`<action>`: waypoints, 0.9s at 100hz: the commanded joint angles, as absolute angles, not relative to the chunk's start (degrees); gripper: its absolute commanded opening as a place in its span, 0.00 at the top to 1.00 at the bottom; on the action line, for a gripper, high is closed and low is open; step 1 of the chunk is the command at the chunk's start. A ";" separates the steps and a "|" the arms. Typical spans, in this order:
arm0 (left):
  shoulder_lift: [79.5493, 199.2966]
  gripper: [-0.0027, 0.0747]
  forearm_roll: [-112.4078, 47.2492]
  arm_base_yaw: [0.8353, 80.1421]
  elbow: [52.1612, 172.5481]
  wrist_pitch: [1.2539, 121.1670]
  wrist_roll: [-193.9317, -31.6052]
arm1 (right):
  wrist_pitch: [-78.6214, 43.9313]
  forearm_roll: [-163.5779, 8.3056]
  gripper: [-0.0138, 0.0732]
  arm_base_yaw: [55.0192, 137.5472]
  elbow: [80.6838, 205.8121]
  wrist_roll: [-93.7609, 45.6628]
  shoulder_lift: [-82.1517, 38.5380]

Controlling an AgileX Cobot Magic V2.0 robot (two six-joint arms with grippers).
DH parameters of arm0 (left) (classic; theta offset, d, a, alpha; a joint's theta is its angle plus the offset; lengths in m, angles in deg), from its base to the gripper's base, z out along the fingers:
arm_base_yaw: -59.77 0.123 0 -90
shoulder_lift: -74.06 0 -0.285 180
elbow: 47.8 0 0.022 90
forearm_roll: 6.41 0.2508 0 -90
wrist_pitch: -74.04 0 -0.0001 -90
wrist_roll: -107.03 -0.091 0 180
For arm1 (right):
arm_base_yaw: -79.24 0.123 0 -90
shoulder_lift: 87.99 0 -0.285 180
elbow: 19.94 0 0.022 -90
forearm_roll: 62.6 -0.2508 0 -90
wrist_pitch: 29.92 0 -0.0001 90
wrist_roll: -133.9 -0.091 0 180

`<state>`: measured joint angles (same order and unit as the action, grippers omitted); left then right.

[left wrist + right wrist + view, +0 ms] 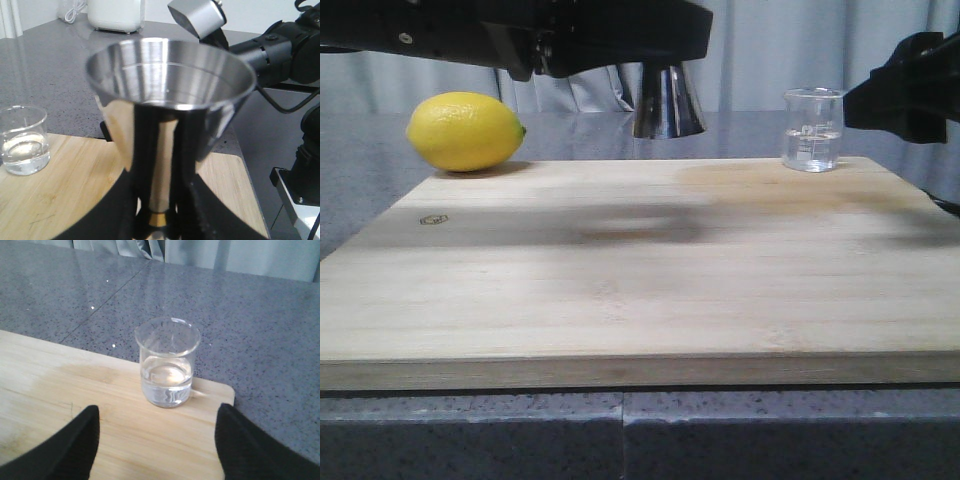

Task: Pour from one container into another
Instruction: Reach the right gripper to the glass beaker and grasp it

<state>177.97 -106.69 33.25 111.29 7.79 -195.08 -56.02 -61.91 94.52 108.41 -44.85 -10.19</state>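
Grey speckled desk [380, 170] carries a wide bamboo cutting board [640, 270], and everything else sits or hangs relative to that board. Over its far edge, near the middle, the left hand [159, 212] is clenched on the waist of the steel jigger [668, 100], holding it upright and clear of the wood; its top cup gapes open in the left wrist view, and I cannot tell whether anything is in it. A lemon [466, 131] rests on the board's far left corner. On the far right corner stands the glass beaker [812, 129], partly filled with clear liquid. The right hand [156, 440] hangs just short of it, fingers spread wide on either side, gripping nothing. That beaker looks thin, light, smooth and breakable, so I would take it around the mid wall, below the lip, with gentle pressure, and tilt slowly toward the pour lip.
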 commanded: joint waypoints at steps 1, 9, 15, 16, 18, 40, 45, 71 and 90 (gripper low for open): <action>175.14 0.99 -110.70 32.66 112.74 1.39 -194.50 | -64.38 -61.20 0.32 94.49 110.35 -44.74 -9.44; 175.14 0.99 -110.70 32.66 112.74 1.39 -194.50 | -68.12 -61.19 0.32 94.49 110.35 -44.74 -7.51; 175.14 0.99 -110.70 32.66 112.74 1.39 -194.50 | -70.30 -61.19 0.32 94.49 110.35 -44.74 -6.08; 175.14 0.99 -110.70 32.66 112.74 1.39 -194.50 | -70.76 -61.19 0.32 94.49 110.35 -44.74 -5.75; 175.14 0.99 -110.70 32.66 112.74 1.39 -194.50 | -71.28 -61.19 0.32 94.49 110.35 -44.74 -5.20; 175.14 0.99 -110.81 32.66 112.74 1.39 -194.50 | -75.67 -61.05 0.32 94.49 110.35 -44.74 0.31; 175.14 0.99 -110.92 32.66 112.74 1.39 -194.50 | -77.41 -61.05 0.32 94.49 110.35 -44.74 1.51; 175.14 0.99 -110.92 32.66 112.74 1.39 -194.50 | -86.67 -61.05 0.32 94.49 110.35 -44.74 8.08; 175.14 0.99 -110.92 32.66 112.74 1.39 -194.50 | -91.74 -61.05 0.32 94.49 110.35 -44.74 11.79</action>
<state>177.97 -106.69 33.25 111.29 7.79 -194.87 -84.50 -61.50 94.52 108.94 -44.85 12.07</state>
